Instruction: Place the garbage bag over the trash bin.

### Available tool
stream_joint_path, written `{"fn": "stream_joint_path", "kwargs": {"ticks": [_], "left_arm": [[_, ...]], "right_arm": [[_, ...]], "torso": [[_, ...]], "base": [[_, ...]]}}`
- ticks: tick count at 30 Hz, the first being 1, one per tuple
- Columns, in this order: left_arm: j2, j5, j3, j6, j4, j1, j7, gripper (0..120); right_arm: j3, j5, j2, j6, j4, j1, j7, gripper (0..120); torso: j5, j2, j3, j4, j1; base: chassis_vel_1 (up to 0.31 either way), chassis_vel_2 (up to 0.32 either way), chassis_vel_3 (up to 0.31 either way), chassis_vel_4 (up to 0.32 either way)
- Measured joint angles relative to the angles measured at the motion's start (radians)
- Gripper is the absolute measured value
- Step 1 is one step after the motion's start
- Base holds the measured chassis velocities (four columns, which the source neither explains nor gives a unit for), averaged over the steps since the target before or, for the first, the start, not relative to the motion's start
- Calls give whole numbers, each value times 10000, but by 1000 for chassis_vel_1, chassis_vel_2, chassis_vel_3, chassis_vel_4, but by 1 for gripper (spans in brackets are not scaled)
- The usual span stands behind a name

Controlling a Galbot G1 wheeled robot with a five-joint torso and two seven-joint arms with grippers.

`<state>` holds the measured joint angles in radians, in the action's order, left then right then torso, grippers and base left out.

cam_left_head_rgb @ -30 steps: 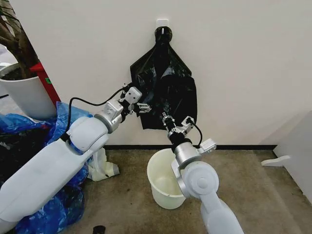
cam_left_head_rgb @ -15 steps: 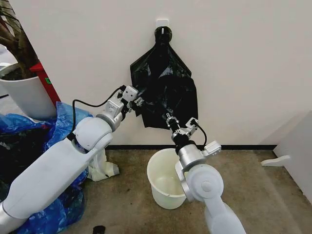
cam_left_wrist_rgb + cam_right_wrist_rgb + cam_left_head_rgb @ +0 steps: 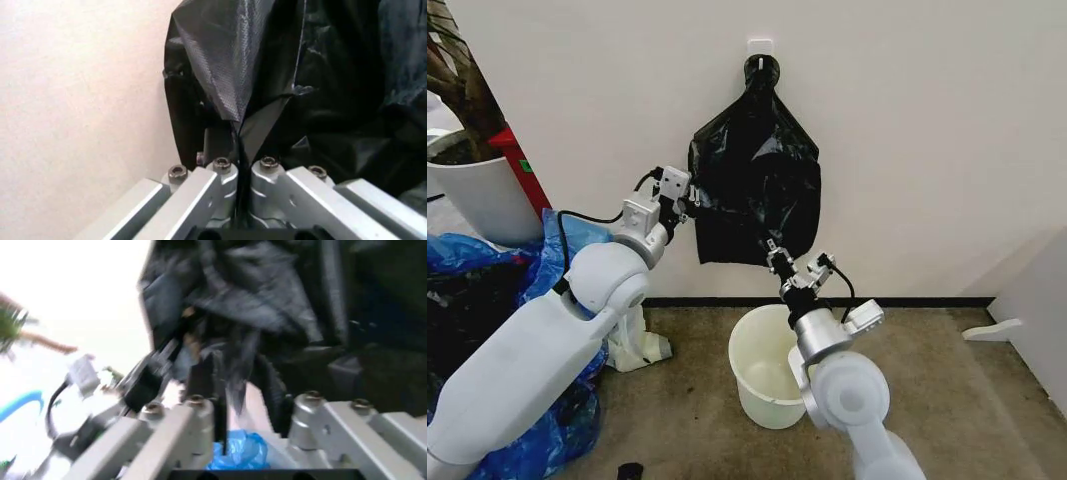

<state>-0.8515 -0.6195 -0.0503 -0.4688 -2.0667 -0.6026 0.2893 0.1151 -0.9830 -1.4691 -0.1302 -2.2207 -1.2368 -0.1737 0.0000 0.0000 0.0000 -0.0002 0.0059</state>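
Garbage bag (image 3: 757, 185) of thin, glossy, wrinkled black plastic hangs flat against the white wall from a small hook (image 3: 761, 62), its gathered neck at the hook and its body spreading wide below. Blue translucent plastic bags (image 3: 487, 300) lie heaped on the floor at the robot's left, beside a large white plant pot (image 3: 477, 195). Standing on the brown floor just below the hanging bag is the small round cream-white plastic bucket, the trash bin (image 3: 762, 375), upright and open. The left gripper (image 3: 689, 205) sits at the bag's left edge, its fingers (image 3: 227, 172) pressed together on a fold of the black film. The right gripper (image 3: 796, 266) points up at the bag's bottom hem with its fingers spread, some black plastic lying between them.
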Motion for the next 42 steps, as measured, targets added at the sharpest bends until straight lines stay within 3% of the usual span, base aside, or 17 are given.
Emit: {"fn": "stream_joint_path", "kwargs": {"ticks": [1,5,7,10,13,20,22,23,26,29,42], "left_arm": [[0,0,0,0,0,0,0,0],[-14,-106,-47,140,1,-51,-51,0],[-17,-131,-48,151,1,-51,-56,0],[-22,-245,-46,173,-37,-51,-73,0],[-12,-290,-32,263,-59,-91,-87,0],[100,-400,-14,310,-96,-92,-126,0],[129,-486,-14,310,-115,-70,-127,0],[129,-486,-14,310,-115,-70,-127,0],[133,-574,-9,310,-105,-63,-113,0],[128,-588,15,310,-72,-70,-111,0],[138,-672,3,280,-208,-113,-118,0]], "right_arm": [[0,0,0,0,0,0,0,19],[-113,1363,211,-27,-458,-355,894,38],[-117,1454,231,-27,-525,-372,923,39],[-81,1847,474,-99,-1113,-333,935,53],[119,1684,669,-221,-1365,129,849,68],[82,1510,752,-569,-882,1515,197,88],[-241,2658,730,-770,-240,2208,-367,98],[-241,2658,730,-770,-240,2208,-367,98],[-728,4481,683,-1096,354,2774,-782,100],[-1387,5057,560,-1496,540,3123,-1496,100],[-2157,5785,247,-2553,1376,4730,-3267,100]], "torso": [[0,0,0,0,0],[1,0,0,-1,0],[1,0,0,-1,0],[1,0,0,-2,0],[1,1,0,-2,0],[0,0,0,1,1],[1,0,1,-1,1],[1,0,1,-1,1],[-1,0,2,1,2],[-2,0,1,-1,2],[0,0,1,-1,2]], "base": [[0,0,0,0],[0,0,0,0],[0,0,0,0],[0,0,0,0],[0,0,0,0],[0,0,0,0],[0,0,0,0],[0,0,0,0],[0,0,0,0],[0,0,0,0],[0,0,0,0]]}}
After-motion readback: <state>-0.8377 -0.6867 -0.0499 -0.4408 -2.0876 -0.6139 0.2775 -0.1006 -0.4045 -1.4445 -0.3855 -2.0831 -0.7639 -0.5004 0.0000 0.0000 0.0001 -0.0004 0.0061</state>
